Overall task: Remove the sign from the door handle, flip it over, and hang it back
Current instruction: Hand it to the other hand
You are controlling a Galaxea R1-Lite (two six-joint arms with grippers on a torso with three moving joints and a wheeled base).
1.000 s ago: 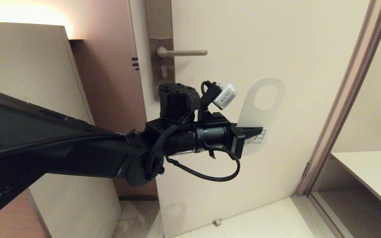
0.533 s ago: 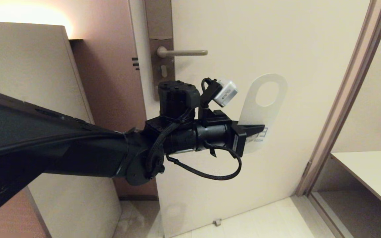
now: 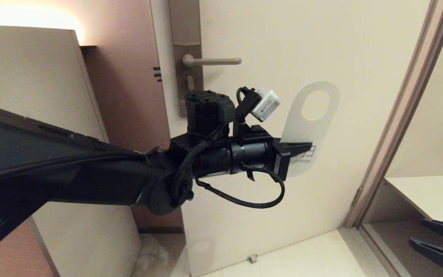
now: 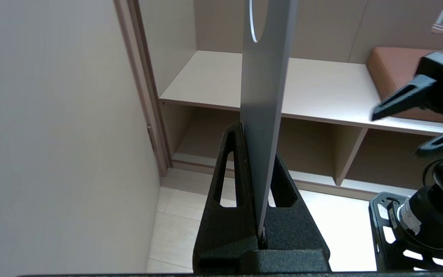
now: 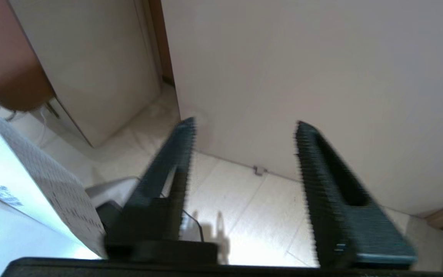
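My left gripper (image 3: 305, 147) is shut on the lower end of the sign (image 3: 302, 127), holding it upright in front of the door, below and right of the door handle (image 3: 210, 60). The sign's white face with faint lettering faces me and its oval hole is at the top. In the left wrist view the sign (image 4: 263, 96) shows edge-on between the shut fingers (image 4: 227, 173). The handle is bare, on its grey-brown plate (image 3: 185, 73). My right gripper (image 3: 423, 234) is open and empty at the lower right, with its fingers (image 5: 173, 154) spread.
The cream door (image 3: 283, 46) fills the middle. A door frame (image 3: 398, 115) runs down the right, with a shelf unit (image 3: 433, 196) beyond it. A tall cream panel (image 3: 33, 96) stands on the left. The floor (image 3: 302, 254) is pale tile.
My left gripper has carried the sign a little up and to the right. My right gripper has come into view at the lower right.
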